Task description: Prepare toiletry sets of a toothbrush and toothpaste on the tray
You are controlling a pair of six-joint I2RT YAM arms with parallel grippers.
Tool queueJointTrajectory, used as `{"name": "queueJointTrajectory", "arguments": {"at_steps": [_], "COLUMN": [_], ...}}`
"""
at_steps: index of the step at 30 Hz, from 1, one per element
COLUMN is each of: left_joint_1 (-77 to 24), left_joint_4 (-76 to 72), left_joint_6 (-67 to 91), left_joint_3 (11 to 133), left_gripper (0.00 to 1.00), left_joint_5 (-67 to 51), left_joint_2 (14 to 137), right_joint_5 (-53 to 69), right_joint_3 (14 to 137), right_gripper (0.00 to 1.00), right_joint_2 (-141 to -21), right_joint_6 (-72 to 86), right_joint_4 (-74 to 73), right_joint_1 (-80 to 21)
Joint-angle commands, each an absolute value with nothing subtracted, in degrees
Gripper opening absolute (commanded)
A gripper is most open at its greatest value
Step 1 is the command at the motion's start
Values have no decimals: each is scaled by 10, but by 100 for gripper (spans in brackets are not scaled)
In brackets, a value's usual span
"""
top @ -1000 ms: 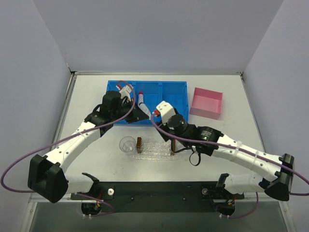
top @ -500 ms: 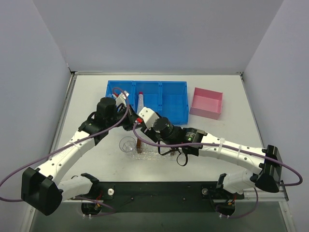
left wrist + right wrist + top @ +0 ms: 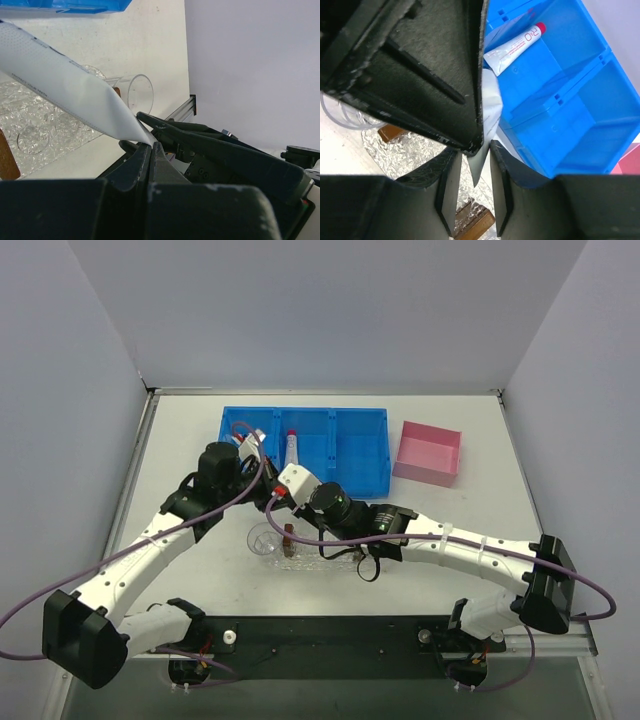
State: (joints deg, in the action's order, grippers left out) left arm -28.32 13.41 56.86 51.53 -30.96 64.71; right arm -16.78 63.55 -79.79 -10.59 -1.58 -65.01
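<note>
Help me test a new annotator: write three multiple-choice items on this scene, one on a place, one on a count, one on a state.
1. Where does the red-capped toothpaste tube lie?
A) in a glass jar
B) in the blue bin
C) on a shelf

2. How many compartments does the blue bin have?
A) two
B) three
C) five

3. How is the left hand?
A) shut on a white tube
B) open and empty
C) shut on a sponge

Answers:
1 B: the right wrist view shows it lying flat on the bin's floor.
2 B: the top view shows two dividers splitting the bin in three.
3 A: the left wrist view shows its fingers pinching the tube's flat end.
</note>
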Motion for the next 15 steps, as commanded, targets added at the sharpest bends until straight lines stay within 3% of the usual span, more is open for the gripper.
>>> {"name": "queueJointTrajectory", "arguments": {"at_steps": [1, 3, 6, 15], "left_joint_1": [-280, -280, -280, -279], "left_joint_4": [94, 94, 92, 63], "left_joint_6": [582, 584, 589, 592], "left_joint_3": [519, 516, 516, 511], "left_gripper": [0, 0, 0, 0], "left_joint_5": [-327, -327, -329, -326], "left_joint_2": [620, 616, 610, 605], "right_joint_5": [-187, -189, -194, -195], "right_joint_3": [646, 646, 645, 613], "right_gripper": [20, 9, 0, 0], "right_joint_2": [-805, -808, -809, -782], "right_joint_6": [-121, -123, -123, -106], "right_joint_4": [27, 31, 32, 50], "right_joint_1": [-653, -653, -653, -644]}}
